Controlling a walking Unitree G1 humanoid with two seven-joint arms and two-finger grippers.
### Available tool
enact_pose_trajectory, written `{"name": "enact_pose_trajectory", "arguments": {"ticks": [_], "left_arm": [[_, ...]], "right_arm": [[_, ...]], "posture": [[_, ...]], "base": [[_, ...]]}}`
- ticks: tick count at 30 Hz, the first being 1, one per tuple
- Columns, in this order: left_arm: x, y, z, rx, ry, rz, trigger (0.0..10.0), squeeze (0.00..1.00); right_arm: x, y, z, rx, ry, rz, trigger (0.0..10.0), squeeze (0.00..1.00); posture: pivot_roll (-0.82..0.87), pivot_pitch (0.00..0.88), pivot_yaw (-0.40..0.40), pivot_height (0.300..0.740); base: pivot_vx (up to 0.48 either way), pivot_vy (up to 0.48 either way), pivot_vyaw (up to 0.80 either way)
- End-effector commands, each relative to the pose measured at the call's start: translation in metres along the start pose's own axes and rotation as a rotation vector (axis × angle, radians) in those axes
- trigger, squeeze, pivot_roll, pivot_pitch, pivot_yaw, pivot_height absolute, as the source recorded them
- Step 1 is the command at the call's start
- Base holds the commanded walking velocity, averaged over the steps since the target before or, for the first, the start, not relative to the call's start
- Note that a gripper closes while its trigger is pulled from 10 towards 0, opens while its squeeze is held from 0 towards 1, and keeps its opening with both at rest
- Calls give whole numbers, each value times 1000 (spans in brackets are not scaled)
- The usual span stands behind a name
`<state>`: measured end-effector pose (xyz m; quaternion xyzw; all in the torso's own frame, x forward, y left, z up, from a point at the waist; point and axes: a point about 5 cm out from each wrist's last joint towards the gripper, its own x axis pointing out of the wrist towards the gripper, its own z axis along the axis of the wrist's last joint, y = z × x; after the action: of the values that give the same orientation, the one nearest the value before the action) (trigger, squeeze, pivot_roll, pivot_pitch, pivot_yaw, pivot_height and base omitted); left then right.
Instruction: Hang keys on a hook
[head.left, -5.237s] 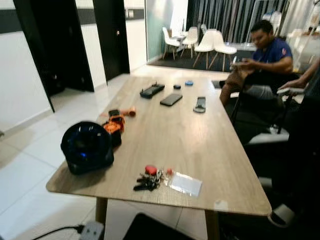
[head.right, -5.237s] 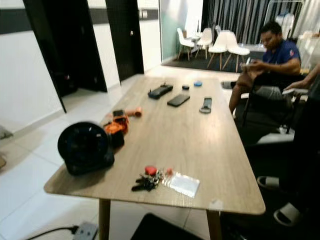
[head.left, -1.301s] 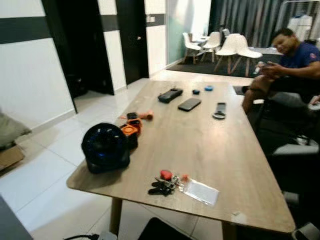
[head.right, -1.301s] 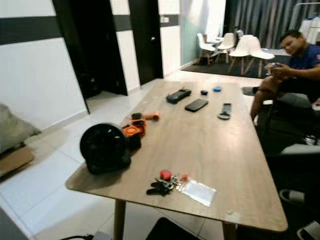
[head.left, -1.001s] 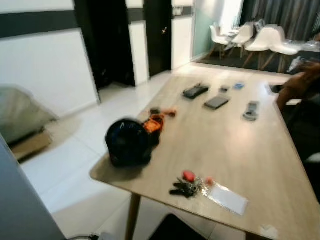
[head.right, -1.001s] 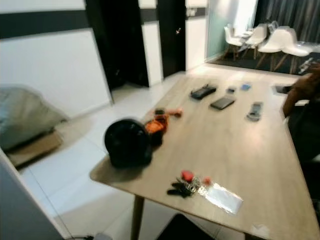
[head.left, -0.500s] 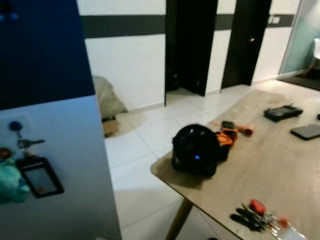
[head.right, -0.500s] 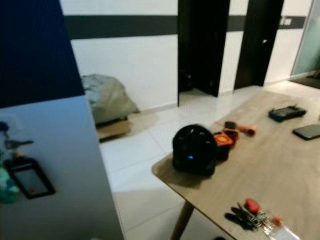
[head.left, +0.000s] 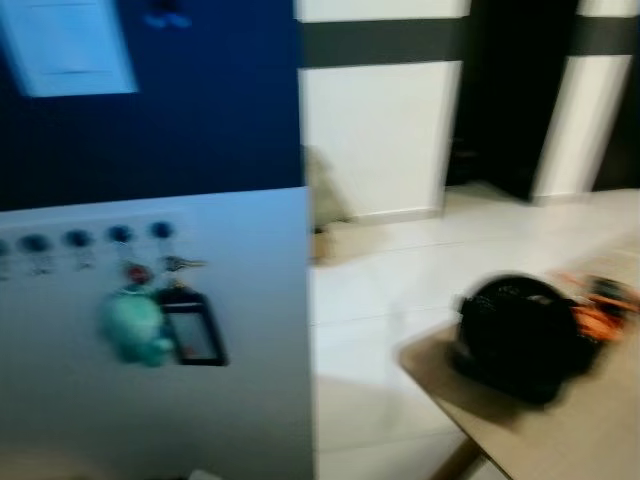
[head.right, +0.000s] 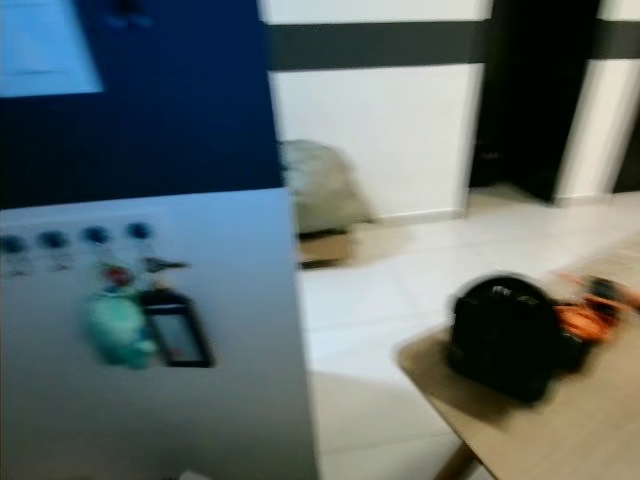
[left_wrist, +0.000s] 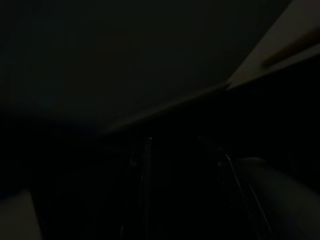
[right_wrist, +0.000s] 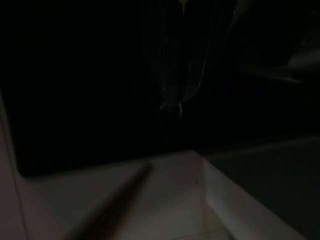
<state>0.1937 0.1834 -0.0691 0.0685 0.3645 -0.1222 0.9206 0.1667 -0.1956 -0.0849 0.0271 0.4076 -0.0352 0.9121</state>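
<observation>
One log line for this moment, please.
view: blurred | hooks: on panel | teal charm, black tag: hanging | fan: on table

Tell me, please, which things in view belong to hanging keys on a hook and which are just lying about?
Belonging to the job:
- hooks, a row of blue ones on the grey panel
- keys already hung there, with a teal charm and black tag

Just lying about:
- black fan on the table
- orange item behind it
- sack by the wall

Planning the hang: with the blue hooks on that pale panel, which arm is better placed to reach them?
Left, probably: the blue hooks sit on the pale panel at the robot's left, while the table with the black fan lies to its right. Blur makes this tentative.
</observation>
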Motion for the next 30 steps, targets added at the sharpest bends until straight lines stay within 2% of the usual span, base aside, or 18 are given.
{"name": "enact_pose_trajectory", "arguments": {"ticks": [1, 11, 19, 20, 22, 30], "left_arm": [[1, 1, 3, 1, -7, 3, 10000, 0], [-1, 1, -1, -22, 3, -2, 10000, 0], [-1, 2, 0, 2, -3, 17, 10000, 0], [-1, 2, 0, 0, 0, 16, 10000, 0], [0, 2, 1, -3, -2, 20, 10000, 0], [0, 5, 7, 15, -32, 32, 10000, 0]], "right_arm": [[0, 4, -4, -1, 14, 12, 10000, 0], [0, 5, -4, -10, 16, 19, 10000, 0], [-1, 4, -4, -8, 10, 16, 10000, 0], [-1, 4, -4, 29, 15, 10, 10000, 0], [-1, 3, -4, 43, 9, 13, 10000, 0], [-1, 3, -4, 41, 13, 11, 10000, 0]], "posture": [[34, 21, 22, 740], [39, 19, 19, 740], [40, 21, 20, 740], [40, 21, 20, 740], [41, 21, 19, 740], [41, 20, 20, 740]], "base": [[0, 0, 800], [0, 0, 800], [0, 0, 790], [0, 0, 0], [0, 0, 0], [0, 0, 0]]}}
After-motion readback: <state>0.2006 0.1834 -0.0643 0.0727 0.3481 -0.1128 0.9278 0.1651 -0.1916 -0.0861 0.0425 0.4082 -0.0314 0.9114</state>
